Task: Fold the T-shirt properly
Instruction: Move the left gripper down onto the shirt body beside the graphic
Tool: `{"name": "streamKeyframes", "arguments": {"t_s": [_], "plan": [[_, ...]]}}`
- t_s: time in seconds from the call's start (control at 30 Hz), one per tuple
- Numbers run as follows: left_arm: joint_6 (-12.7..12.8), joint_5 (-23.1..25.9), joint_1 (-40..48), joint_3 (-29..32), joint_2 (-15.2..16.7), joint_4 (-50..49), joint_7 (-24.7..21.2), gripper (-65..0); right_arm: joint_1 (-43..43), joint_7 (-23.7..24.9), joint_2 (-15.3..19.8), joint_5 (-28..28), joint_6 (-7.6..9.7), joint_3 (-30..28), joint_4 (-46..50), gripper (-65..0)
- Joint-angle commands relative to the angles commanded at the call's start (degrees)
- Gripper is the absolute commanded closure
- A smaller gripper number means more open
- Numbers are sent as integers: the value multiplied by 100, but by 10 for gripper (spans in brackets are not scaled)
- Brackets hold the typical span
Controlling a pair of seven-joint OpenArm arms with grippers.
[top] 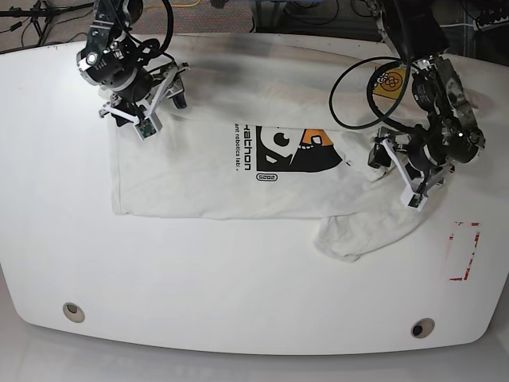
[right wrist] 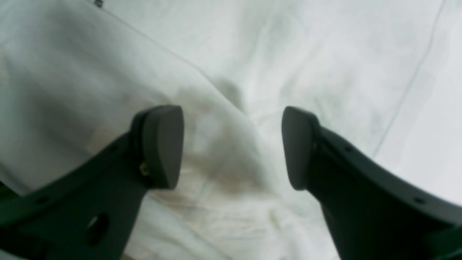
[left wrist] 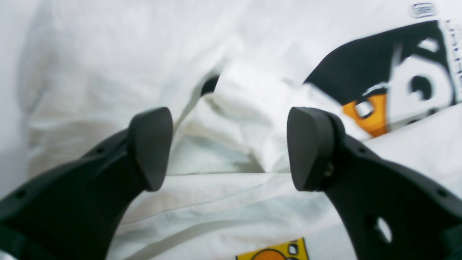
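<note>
In the base view, see loose cables [top: 32, 24] behind the white tabletop [top: 207, 278], red marks [top: 475, 253] near one side and two round fittings [top: 73, 312] [top: 423, 328] by the near corners. Find the T-shirt [top: 183, 187] spread across the far half, partly folded over, with a black, white and orange print [top: 298, 150] at its middle and a crumpled part trailing toward the near edge. Notice the right gripper [top: 163, 110] over one side, the left gripper [top: 398, 171] over the other, both partly covering the cloth.

In the left wrist view, note soft, matte, rumpled cotton, peaked between spread fingers [left wrist: 314, 148], and a stitched seam below. Looks open, gripping nothing.

In the right wrist view, observe shallow creases, a long diagonal fold and a green patch [right wrist: 7, 195] at the lower left. Appears parted too, holding nothing; cannot tell about contact.
</note>
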Motion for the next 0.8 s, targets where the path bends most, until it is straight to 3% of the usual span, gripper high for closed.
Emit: {"name": "streamKeyframes", "arguments": {"t_s": [0.33, 0.43, 0.53, 0.63, 0.8], "plan": [[-18, 0, 123, 387, -70, -123, -79, -431, 0, 0, 0, 0, 0, 0, 0, -409], [-18, 26, 123, 492, -70, -132, -79, -331, 0, 0, 0, 0, 0, 0, 0, -409], [-9, 26, 132, 536, -79, -132, -79, -169, 0, 0, 0, 0, 0, 9, 0, -409], [-9, 35, 193, 554, -79, -132, -79, -71, 0, 0, 0, -18, 0, 18, 0, -409], [-18, 26, 211, 633, -114, -123, -70, -65, 9, 0, 0, 0, 0, 18, 0, -409]]}}
